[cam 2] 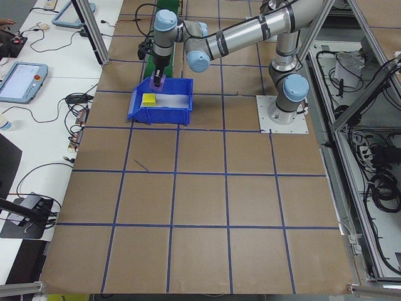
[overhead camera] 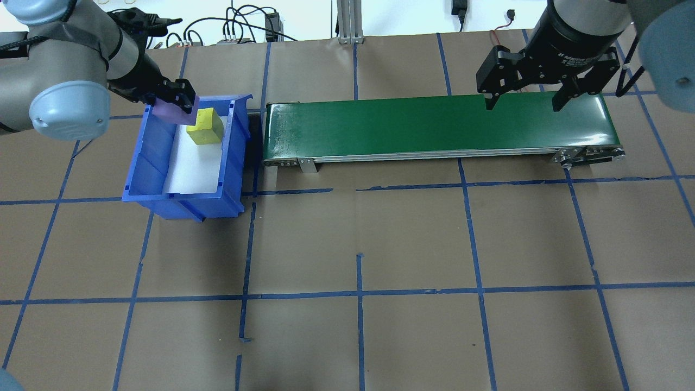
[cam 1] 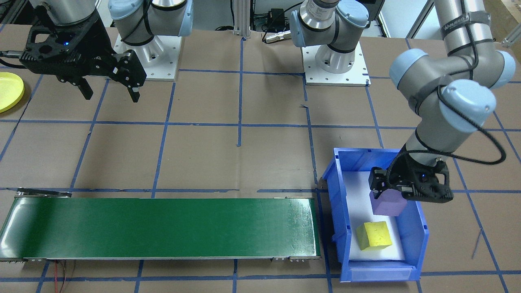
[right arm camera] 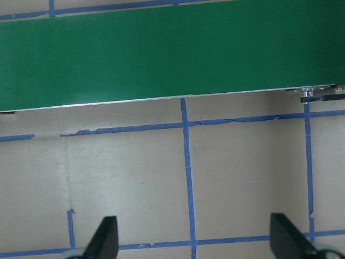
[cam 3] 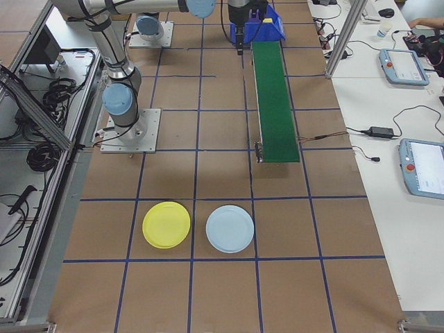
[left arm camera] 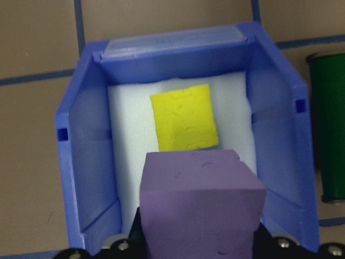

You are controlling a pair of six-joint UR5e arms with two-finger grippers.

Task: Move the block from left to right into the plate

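Note:
A purple block (cam 1: 388, 204) is clamped in my left gripper (cam 1: 390, 194), which is shut on it above the blue bin (cam 1: 338, 191), well clear of the bin's white floor. In the left wrist view the purple block (left arm camera: 202, 205) fills the lower middle. A yellow block (left arm camera: 184, 124) lies on the floor beyond it. My right gripper (overhead camera: 524, 103) hangs open and empty over the table beside the green conveyor (overhead camera: 434, 125). The yellow plate (cam 3: 166, 224) lies on the table past the conveyor's far end, and the front-facing view shows the plate (cam 1: 8, 91) at its left edge.
A pale blue plate (cam 3: 230, 229) lies beside the yellow one. The conveyor (cam 1: 163, 228) runs from the bin towards the right arm's side. Both arm bases (cam 1: 336, 65) stand on the brown, blue-taped table. Benches with tablets and cables flank the table.

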